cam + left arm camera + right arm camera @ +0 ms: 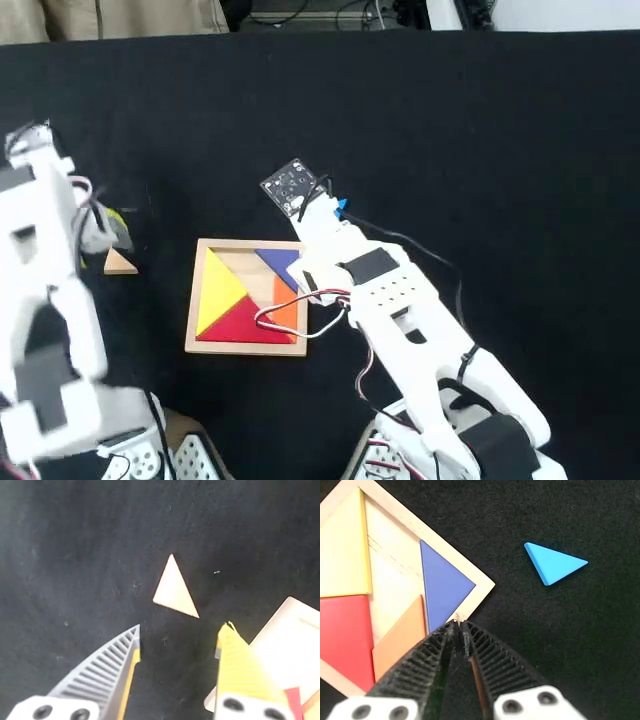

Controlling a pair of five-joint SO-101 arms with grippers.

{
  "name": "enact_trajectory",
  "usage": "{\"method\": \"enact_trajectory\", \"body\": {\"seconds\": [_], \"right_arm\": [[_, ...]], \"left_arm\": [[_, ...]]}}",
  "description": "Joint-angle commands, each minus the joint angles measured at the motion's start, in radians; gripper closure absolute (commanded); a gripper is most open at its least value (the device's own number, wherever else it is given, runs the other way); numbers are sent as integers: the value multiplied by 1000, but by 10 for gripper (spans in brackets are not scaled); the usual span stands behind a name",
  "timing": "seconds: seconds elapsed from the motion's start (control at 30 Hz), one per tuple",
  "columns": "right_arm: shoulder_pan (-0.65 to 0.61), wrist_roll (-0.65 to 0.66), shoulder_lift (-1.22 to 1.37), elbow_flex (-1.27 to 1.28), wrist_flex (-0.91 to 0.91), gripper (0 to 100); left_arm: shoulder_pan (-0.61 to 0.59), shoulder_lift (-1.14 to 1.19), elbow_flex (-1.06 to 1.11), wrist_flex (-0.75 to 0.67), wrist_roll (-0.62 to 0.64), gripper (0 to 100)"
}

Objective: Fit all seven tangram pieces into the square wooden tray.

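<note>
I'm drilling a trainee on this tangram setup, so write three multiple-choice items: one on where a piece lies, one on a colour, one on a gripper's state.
1. Where is the pale triangle?
A. inside the tray
B. flat on the black table, outside the tray
C. propped upright against the tray

2. What colour is the loose triangle near the tray's corner in the right wrist view?
A. green
B. pink
C. light blue

3. How is the left gripper?
A. open, holding nothing
B. shut on the pale triangle
C. shut on the tray's rim

Answers: 1 B, it lies flat on the table, apart from the tray. 2 C, the right wrist view shows it light blue. 3 A, its fingers stand wide apart with bare table between them.
</note>
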Motion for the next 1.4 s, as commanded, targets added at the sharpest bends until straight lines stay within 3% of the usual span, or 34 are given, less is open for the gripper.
{"method": "enact_trajectory", "body": {"seconds": [0.0,0.1,0.23,0.4,0.53,1.37], "right_arm": [[-14,9,-35,-2,5,984],[-14,9,-35,-1,5,984],[-14,9,-33,-1,5,984],[-14,9,-33,-1,5,984],[-14,9,-33,-1,5,984],[-46,11,-33,12,-2,984]], "left_arm": [[4,-192,318,-232,133,750],[8,-157,349,-273,201,749],[-8,-26,245,-213,310,749],[-19,195,35,-75,331,749],[-24,307,-71,-68,373,749],[-16,470,-179,-153,479,754]]}}
